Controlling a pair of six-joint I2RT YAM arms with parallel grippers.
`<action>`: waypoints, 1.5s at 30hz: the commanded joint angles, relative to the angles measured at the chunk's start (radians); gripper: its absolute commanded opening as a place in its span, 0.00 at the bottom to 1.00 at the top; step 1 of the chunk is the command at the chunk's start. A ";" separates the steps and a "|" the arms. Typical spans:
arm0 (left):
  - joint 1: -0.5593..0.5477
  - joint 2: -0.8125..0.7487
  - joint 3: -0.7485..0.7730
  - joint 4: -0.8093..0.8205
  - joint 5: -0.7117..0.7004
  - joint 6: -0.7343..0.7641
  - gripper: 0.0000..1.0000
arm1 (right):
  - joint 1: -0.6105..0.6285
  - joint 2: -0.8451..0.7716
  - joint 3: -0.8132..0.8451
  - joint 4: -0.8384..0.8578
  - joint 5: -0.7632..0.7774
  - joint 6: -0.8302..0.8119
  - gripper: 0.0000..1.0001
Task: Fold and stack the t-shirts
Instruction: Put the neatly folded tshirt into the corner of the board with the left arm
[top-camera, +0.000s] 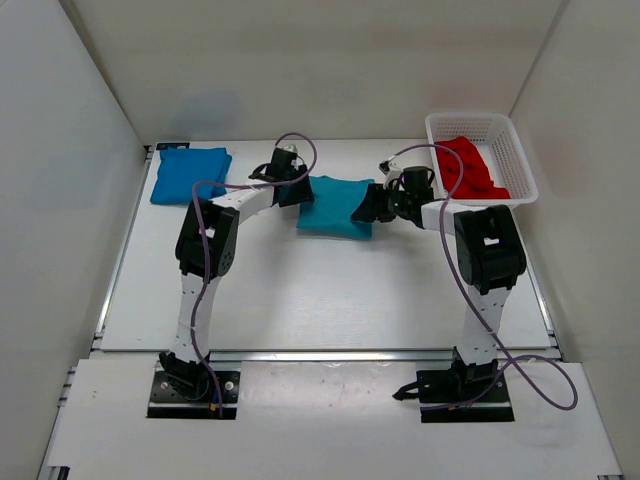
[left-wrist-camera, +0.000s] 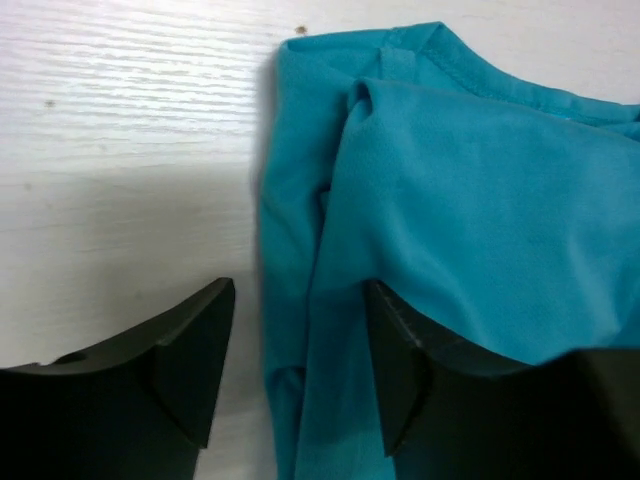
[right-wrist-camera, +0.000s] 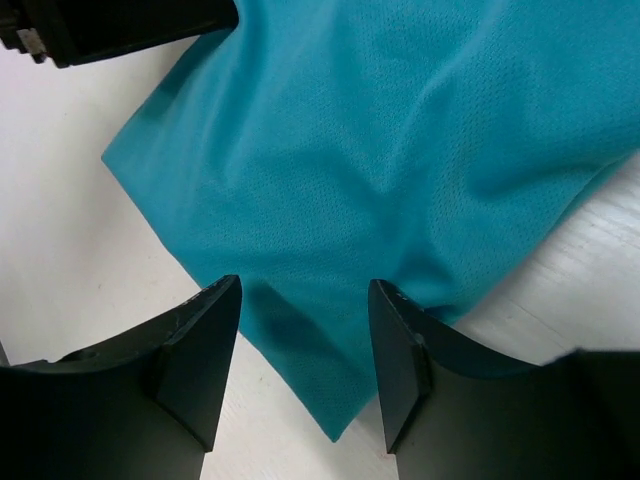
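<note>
A folded teal t-shirt (top-camera: 335, 208) lies on the table between my two grippers. My left gripper (top-camera: 293, 190) is open at its left edge; in the left wrist view the teal shirt (left-wrist-camera: 450, 200) has its edge between the open fingers (left-wrist-camera: 200, 350). My right gripper (top-camera: 367, 205) is open at the shirt's right side; in the right wrist view a corner of the teal shirt (right-wrist-camera: 380, 150) lies between the open fingers (right-wrist-camera: 205, 345). A folded royal blue t-shirt (top-camera: 189, 172) lies at the back left. A red t-shirt (top-camera: 468, 168) sits in the white basket (top-camera: 517, 160).
The white mesh basket stands at the back right corner. White walls (top-camera: 80, 150) enclose the table on the left, back and right. The left gripper's black body (right-wrist-camera: 120, 25) shows at the top left of the right wrist view.
</note>
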 joint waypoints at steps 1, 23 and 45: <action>-0.020 0.004 0.039 -0.014 0.031 0.007 0.64 | 0.001 0.010 0.018 0.060 -0.020 0.008 0.51; -0.023 -0.111 0.092 -0.114 0.008 0.173 0.00 | -0.031 -0.457 -0.203 0.068 0.030 -0.041 0.87; 0.265 -0.100 0.503 -0.362 0.111 0.509 0.00 | -0.062 -0.832 -0.508 -0.117 0.356 -0.141 0.91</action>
